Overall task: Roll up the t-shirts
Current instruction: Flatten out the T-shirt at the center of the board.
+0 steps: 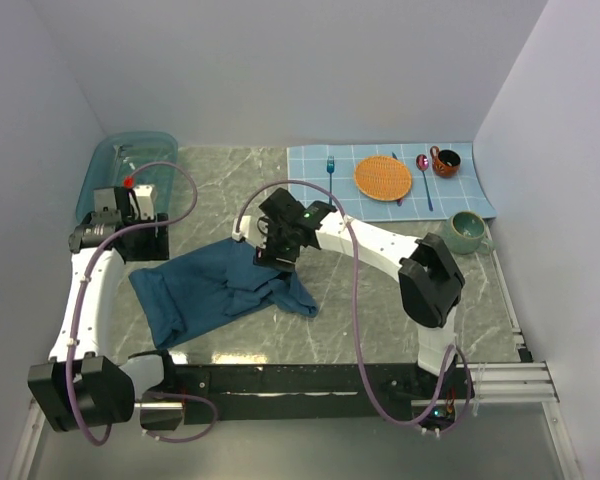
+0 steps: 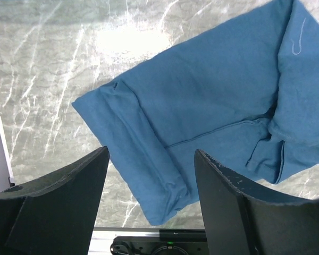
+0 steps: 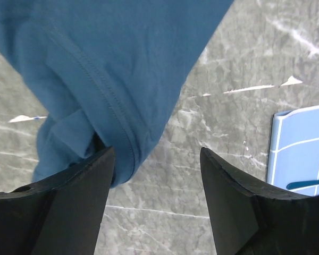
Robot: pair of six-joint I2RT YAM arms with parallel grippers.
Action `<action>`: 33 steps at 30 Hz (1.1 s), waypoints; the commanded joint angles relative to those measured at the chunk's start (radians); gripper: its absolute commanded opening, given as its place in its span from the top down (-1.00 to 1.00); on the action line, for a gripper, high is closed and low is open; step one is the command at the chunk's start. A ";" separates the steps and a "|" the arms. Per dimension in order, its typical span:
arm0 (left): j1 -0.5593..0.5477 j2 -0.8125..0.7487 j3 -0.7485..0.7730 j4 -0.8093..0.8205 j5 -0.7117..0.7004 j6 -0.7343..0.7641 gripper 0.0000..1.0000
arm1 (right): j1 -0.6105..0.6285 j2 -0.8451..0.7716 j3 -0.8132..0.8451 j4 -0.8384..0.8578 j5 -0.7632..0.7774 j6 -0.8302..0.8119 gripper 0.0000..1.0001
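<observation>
The t-shirt [image 1: 210,285] is lying crumpled on the grey marbled table [image 1: 380,320] (white walls [image 1: 280,70] enclosing it), 8 o'clock from centre; left gripper [image 2: 151,154] and right gripper [image 3: 157,154] are hanging spread, empty.

Teal-blue t-shirt [image 1: 215,285], grey marbled table [image 1: 380,310], orange plate [image 1: 383,177], blue gridded placemat [image 1: 470,185]

a robot test cell in a lab: plain white walls [image 1: 280,60] box in a marble-patterned table [image 1: 380,320], two robot arms [image 1: 380,245] are bolted to a black rail [image 1: 310,380] at its near edge, and a placemat [image 1: 310,195] with a plate [image 1: 382,177] sits staged in the far corner.
</observation>
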 commanded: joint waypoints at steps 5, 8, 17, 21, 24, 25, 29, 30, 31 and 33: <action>0.004 0.030 -0.001 0.025 -0.011 0.006 -0.43 | -0.001 0.068 0.004 -0.012 0.098 -0.014 -0.47; 0.004 0.040 0.001 0.025 -0.016 0.013 -0.43 | -0.001 0.068 0.004 -0.027 0.087 -0.011 -0.47; 0.005 0.055 -0.014 0.031 -0.025 0.038 -0.43 | -0.001 0.033 0.022 -0.138 -0.013 -0.017 -0.47; 0.005 0.067 -0.008 0.034 -0.025 0.033 -0.42 | -0.002 0.059 -0.016 -0.129 0.016 -0.020 -0.39; 0.004 0.075 -0.010 0.040 -0.031 0.032 -0.42 | -0.004 0.059 -0.016 -0.095 0.046 0.006 -0.14; 0.005 0.078 -0.013 0.040 -0.029 0.032 -0.42 | -0.004 0.047 -0.011 -0.084 0.047 0.022 -0.09; 0.004 0.101 -0.030 0.069 -0.026 0.042 -0.42 | -0.016 -0.007 0.019 -0.063 0.055 0.054 0.78; 0.005 0.118 -0.031 0.083 -0.022 0.045 -0.41 | -0.019 -0.021 0.031 -0.067 0.049 0.060 0.92; 0.004 0.125 -0.034 0.089 -0.019 0.055 -0.41 | -0.024 -0.053 0.045 -0.078 0.040 0.090 1.00; 0.004 0.151 -0.039 0.106 -0.013 0.067 -0.40 | -0.053 -0.109 0.096 -0.078 -0.021 0.139 1.00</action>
